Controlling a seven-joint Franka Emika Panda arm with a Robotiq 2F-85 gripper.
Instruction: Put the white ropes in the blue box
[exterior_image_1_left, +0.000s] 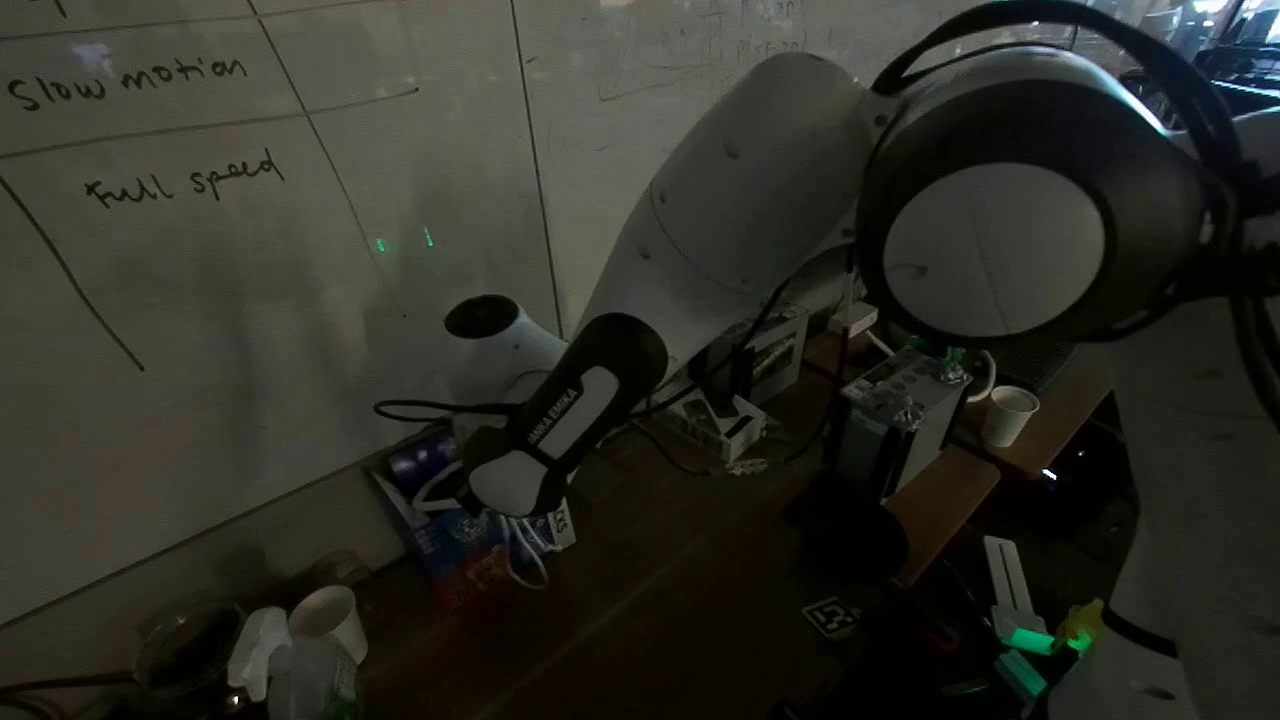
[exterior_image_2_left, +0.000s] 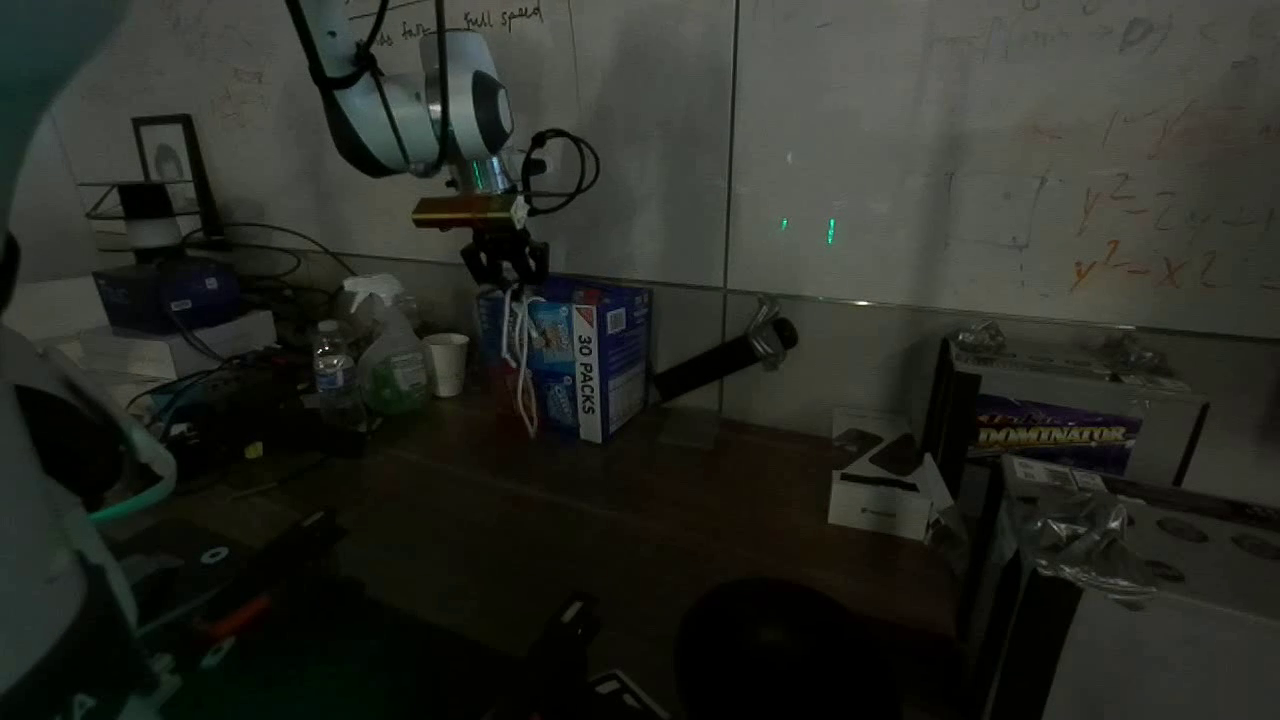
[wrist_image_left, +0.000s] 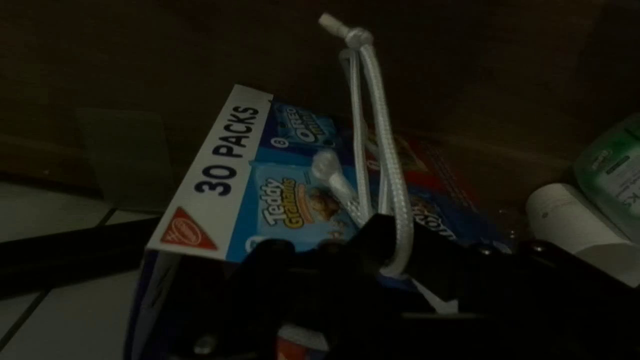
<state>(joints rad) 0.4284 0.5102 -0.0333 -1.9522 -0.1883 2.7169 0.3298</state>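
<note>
At the left of an exterior view, a dark blue carton (exterior_image_2_left: 170, 298) is stacked on a pale box (exterior_image_2_left: 240, 342). Next along, a water bottle (exterior_image_2_left: 338, 378), a spray bottle (exterior_image_2_left: 397, 365) holding green liquid and a white cup (exterior_image_2_left: 448, 365) are grouped close together on the table (exterior_image_2_left: 720, 490). Just right of the cup, the claw (exterior_image_2_left: 512, 284) is held pointing down, close over the upper edge of the blue box (exterior_image_2_left: 628, 350), and the white ropes (wrist_image_left: 390, 137) are carried by it: although the fingertips are poorly lit, the cord appears to be pinched between them. Loops and a knotted end are hung outside the box, in front of its printed face, as is also shown in the wrist view. The box itself is stood on the table, with "30 PACKS" printed along a white strip. Beside it, a black tube (exterior_image_2_left: 715, 365) is tilted up to the right. Farther right, a small white box (exterior_image_2_left: 880, 508) is placed apart, followed by a larger box (exterior_image_2_left: 1060, 435) lettered "DOMINATOR". At the right edge, a grey box (exterior_image_2_left: 1170, 620) is topped with crumpled clear plastic (exterior_image_2_left: 1085, 540).
</note>
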